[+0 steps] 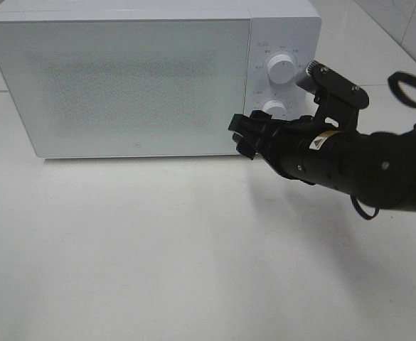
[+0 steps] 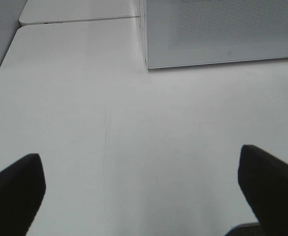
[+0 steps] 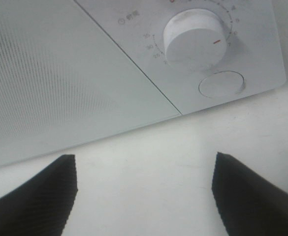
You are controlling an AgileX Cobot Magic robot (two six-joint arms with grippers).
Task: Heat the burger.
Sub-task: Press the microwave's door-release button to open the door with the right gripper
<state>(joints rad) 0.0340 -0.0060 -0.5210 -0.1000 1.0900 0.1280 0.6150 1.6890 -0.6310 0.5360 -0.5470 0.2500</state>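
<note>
Left claw [image 2: 144, 196]: fingers [image 2: 16, 194] spread wide, nothing between them, hanging over the bare white counter [image 2: 109, 123]. The white microwave [image 2: 222, 34] stood ahead of this claw, well apart; only its lower front corner showed in the wrist view.

Microwave door [image 1: 122, 78] was shut, flush with the control panel [image 1: 279, 85].

Right claw [image 1: 244, 136]: spread and empty, pointed at the lower end of the panel, close to the front face. Contact could not be told. Ahead of this claw sat the lower dial [image 3: 195, 37], with a round push button [image 3: 221, 83] between dial and claw. The upper dial [image 1: 281, 69] lay further beyond.

Burger: not in view from any camera.
</note>
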